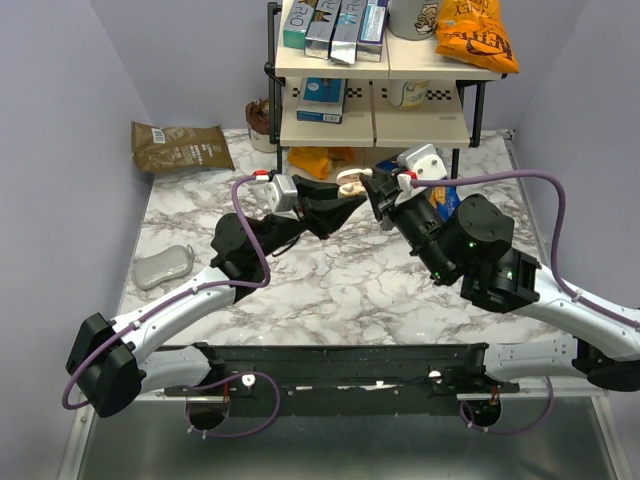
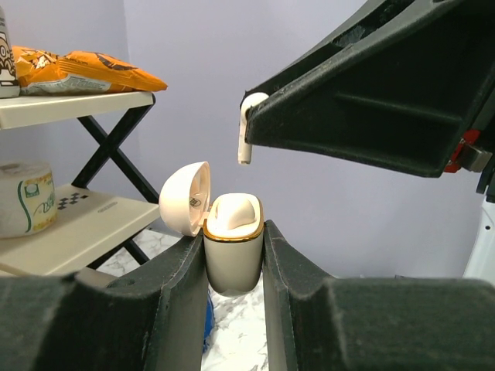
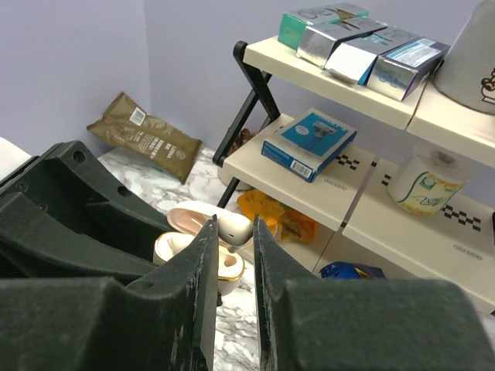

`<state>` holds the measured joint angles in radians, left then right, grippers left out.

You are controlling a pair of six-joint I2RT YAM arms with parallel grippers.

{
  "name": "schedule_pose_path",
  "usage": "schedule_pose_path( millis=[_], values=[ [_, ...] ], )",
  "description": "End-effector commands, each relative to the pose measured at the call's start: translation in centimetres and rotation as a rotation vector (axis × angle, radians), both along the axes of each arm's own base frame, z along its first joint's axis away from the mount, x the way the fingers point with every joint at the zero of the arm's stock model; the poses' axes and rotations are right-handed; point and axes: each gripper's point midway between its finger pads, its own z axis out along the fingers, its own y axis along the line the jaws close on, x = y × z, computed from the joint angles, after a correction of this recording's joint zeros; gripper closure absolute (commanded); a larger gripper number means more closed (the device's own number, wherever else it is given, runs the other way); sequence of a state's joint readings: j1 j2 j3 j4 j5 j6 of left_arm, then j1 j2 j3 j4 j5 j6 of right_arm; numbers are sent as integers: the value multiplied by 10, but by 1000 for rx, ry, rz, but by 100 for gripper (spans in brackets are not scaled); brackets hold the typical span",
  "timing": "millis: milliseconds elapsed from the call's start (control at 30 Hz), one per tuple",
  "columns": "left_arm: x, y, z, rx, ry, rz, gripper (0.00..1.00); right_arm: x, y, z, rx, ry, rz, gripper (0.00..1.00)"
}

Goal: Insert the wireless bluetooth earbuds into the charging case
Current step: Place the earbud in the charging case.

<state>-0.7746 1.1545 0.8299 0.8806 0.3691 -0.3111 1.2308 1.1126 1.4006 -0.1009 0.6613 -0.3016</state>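
My left pincer (image 2: 233, 236) is clenched on the charging case (image 2: 232, 267), holding it upright in the air with its lid (image 2: 186, 197) swung open at ten o'clock. My right pincer (image 3: 233, 232) grips a cream earbud (image 2: 245, 131) by the head, stem down, hanging clear at twelve o'clock of the case. Both are glossy rounded plastic, the case a smooth pebble edged in gold, so a crooked stem could catch that edge, the bud could squirt from my fingers, or the case could twist in my grip
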Motion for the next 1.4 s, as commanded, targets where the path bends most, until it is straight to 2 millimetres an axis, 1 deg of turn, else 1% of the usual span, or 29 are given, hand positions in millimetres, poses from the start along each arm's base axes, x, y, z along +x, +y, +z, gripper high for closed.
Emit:
schedule_pose_path(
  millis=[0,100,300,667,1033,1167,1233,1267,1333,1367],
  values=[
    [-10,3,20,-30,-56,-17,100,-4,7,-15,-32,26,30,99],
    [-11,3,21,-36,-63,-20,100,-2,8,-22,-49,35,22,99],
    [-12,5,20,-39,-67,-18,100,-1,8,-30,-66,44,13,99],
    [-15,7,20,-44,-82,-17,100,3,4,-31,-73,44,-24,99],
    [-17,11,22,-55,-98,-7,100,3,7,-41,-103,55,-15,99],
    [-16,11,23,-57,-101,-3,100,1,8,-42,-102,64,3,99],
    [-16,11,22,-55,-100,-4,100,-1,10,-43,-110,69,15,93],
    [-15,11,22,-56,-99,0,100,-2,12,-41,-103,73,27,86],
    [-15,11,21,-54,-97,0,100,-3,13,-41,-103,81,33,79],
    [-15,10,21,-55,-98,1,100,-3,13,-39,-97,83,37,74]
  ],
)
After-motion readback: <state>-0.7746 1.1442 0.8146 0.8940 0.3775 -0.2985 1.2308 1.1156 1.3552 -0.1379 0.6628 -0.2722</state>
